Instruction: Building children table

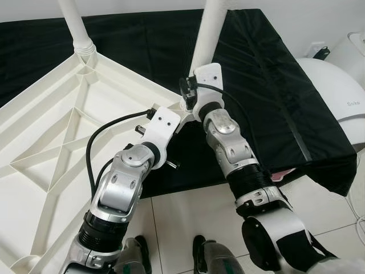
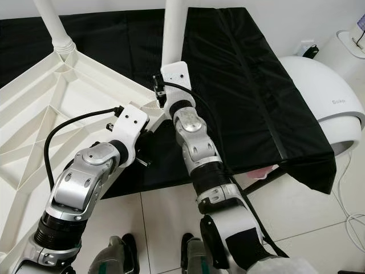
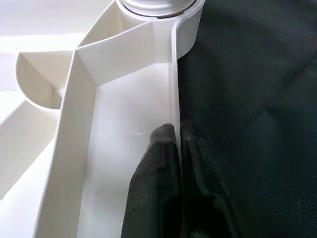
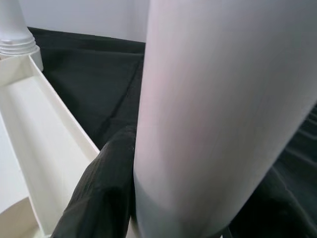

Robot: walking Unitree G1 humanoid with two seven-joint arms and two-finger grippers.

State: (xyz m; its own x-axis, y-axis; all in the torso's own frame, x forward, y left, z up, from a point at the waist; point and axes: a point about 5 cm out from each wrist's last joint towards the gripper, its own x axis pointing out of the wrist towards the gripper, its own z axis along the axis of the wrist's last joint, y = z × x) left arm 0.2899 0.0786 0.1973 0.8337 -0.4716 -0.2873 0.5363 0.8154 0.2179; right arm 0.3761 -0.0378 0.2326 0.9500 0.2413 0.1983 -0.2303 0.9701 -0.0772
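You were mid-way through fitting a leg: the white tabletop lay upside down, ribs up, partly on the black-covered bench and overhanging the tiled floor toward you. Your right hand was closed around the near leg, low on the tube just above its corner socket; in the right wrist view one black finger pressed against the white tube, with the other hidden behind it. Your left hand pinched the tabletop's thin edge wall just beside that same socket, one finger inside the wall and one outside, bracing the top.

The leg stood upright, long axis near vertical, its free end pointing up and out of frame, its lower end in the corner socket. A second leg stood the same way at the far corner, and its threaded collar sat on that socket. Whether the near leg was fully seated I couldn't tell; the joint was hidden behind your wrists.

By my reading, the step in hand was seating or tightening this leg. The next move would call for keeping the tube square to the top while you turned or pressed it home, with the left hand holding the rim firm so the overhanging tabletop didn't swing or slide off the cloth.
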